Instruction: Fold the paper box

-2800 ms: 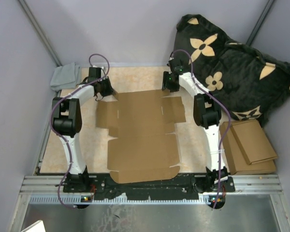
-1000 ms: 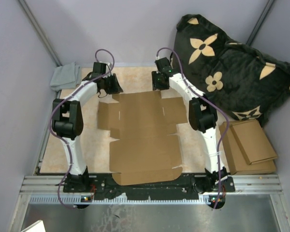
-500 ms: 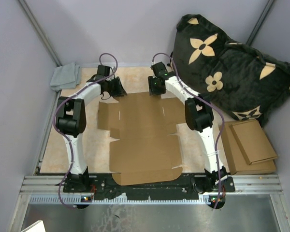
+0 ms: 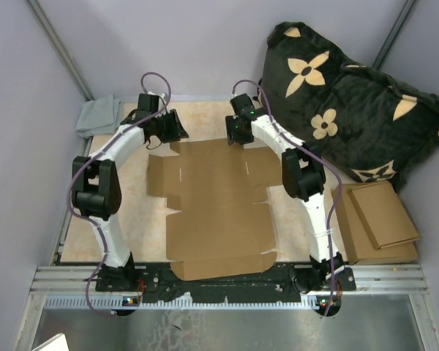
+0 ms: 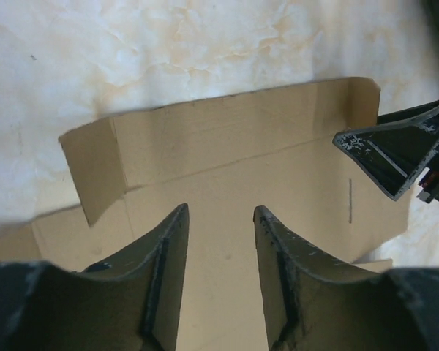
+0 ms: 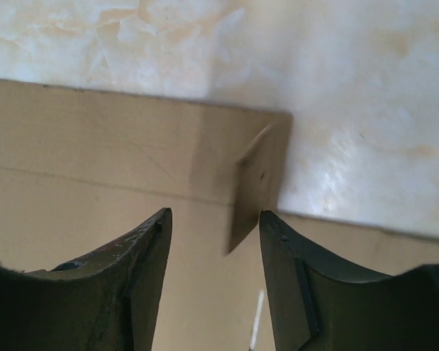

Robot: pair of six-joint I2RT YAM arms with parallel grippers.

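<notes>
Unfolded brown paper box [image 4: 216, 208], apparently near-flat

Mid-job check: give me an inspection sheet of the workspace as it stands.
Surface: beige marbled tabletop, no spills seen.
Job's things: flat brown cardboard paper box, far flap partly raised, rest flat.
Clutter: folded grey cloth far left; black flowered cushion and brown cardboard stack at right.
Grippers: left gripper and right gripper open at the far flap, holding nothing.
Cables: purple cables loop above both wrists.
Surroundings: grey walls, metal rail at near edge.
</notes>
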